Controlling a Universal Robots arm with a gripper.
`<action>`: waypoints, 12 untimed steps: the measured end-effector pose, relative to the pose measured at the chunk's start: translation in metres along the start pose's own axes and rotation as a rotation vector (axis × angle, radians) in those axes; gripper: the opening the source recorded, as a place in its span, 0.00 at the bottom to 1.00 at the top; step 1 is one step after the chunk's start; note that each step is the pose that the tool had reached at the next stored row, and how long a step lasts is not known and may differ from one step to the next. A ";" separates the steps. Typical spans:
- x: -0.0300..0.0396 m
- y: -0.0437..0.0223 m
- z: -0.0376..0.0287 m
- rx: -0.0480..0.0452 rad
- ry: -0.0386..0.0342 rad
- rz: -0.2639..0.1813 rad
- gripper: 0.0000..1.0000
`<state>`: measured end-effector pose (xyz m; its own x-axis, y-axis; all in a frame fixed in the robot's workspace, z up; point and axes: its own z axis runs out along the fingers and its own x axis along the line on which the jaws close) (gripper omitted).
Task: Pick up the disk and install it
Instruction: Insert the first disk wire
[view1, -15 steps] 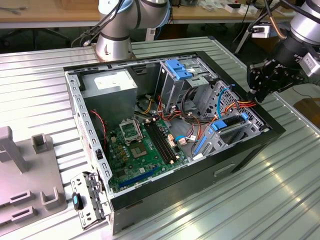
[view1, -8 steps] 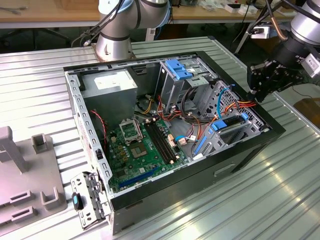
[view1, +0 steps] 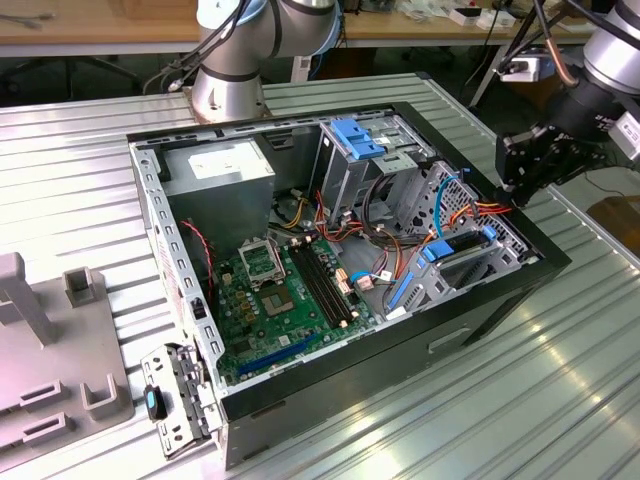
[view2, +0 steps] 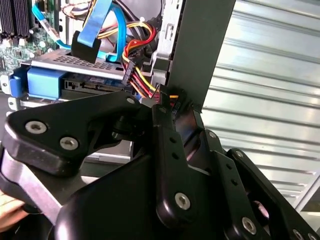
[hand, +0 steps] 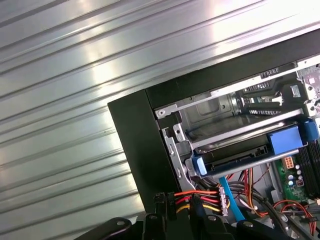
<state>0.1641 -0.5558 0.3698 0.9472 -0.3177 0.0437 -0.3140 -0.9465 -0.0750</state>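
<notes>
Disk (hand: 240, 159) in bay (hand: 240, 102); cabling seems in hand.
Tool (view1: 515, 185) at computer case's (view1: 400, 350) three o'clock beside power leads (hand: 200, 197), grip untellable; mating needs square alignment.

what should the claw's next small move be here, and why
Probably ease the claw slightly inward over the case wall toward the disk. The disk already lies in the corner bay in its blue carrier, while the claw hangs at the wall by the red and yellow wires, apart from the disk. Whether it is fully seated I cannot tell.
</notes>
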 end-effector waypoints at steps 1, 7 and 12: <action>0.0002 0.0005 0.0001 0.0036 0.0103 -0.005 0.33; -0.0002 0.0015 0.0012 0.0139 0.0239 -0.079 0.33; -0.0048 0.0033 0.0021 0.0246 0.0590 -0.084 0.33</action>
<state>0.1586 -0.5573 0.3672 0.9643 -0.2412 0.1094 -0.2317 -0.9683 -0.0931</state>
